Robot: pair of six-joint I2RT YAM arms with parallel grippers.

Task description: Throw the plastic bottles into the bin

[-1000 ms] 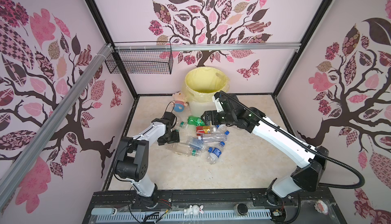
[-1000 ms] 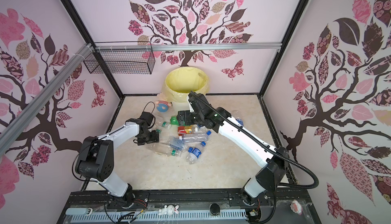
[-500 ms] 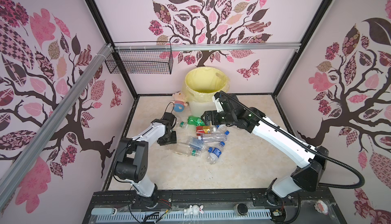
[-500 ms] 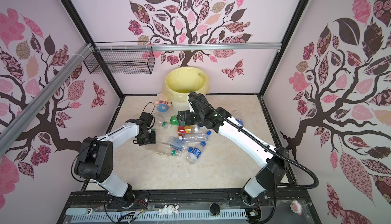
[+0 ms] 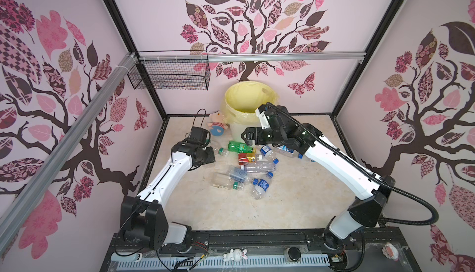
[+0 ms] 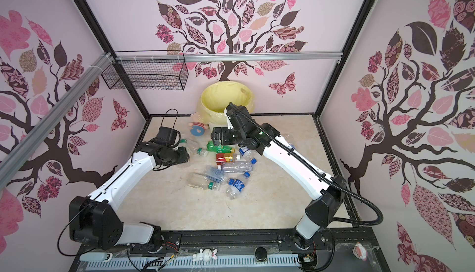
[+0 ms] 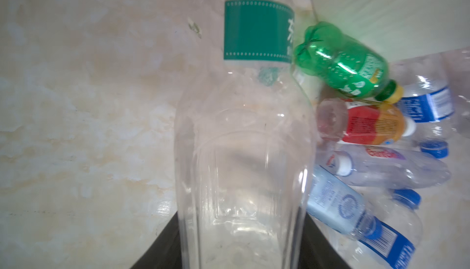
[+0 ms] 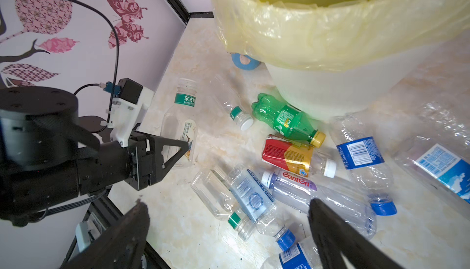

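Beige marbled floor point(image 5: 295, 201) of a booth enclosed by tree-patterned walls point(image 5: 154, 13), shown in both top views. The bin point(image 5: 232, 95), cream-white and lined with a pale yellow bag, stands at the middle of the back wall. A plush doll point(image 5: 217, 126) lies just beside it on the left, and a black wire basket point(image 5: 169, 75) hangs from the rail above.

The plastic bottles point(image 5: 246, 173) lie on their sides in a loose heap on the floor in front of the bin. A green bottle point(image 5: 239, 146) lies nearest the bin's base, with a red-labelled bottle point(image 5: 248, 158) just beside it. Further clear bottles lie partly under the right arm.

The left gripper point(image 8: 184, 147), at the left edge of the heap, has its fingers closed on the base end of a clear bottle point(image 7: 241, 140) with a teal label band. This bottle is apart from the heap, near the left wall; it is held clear of the floor. The right gripper point(image 8: 227, 204) hangs above the heap, in front of the bin, its fingers spread wide with nothing between them.
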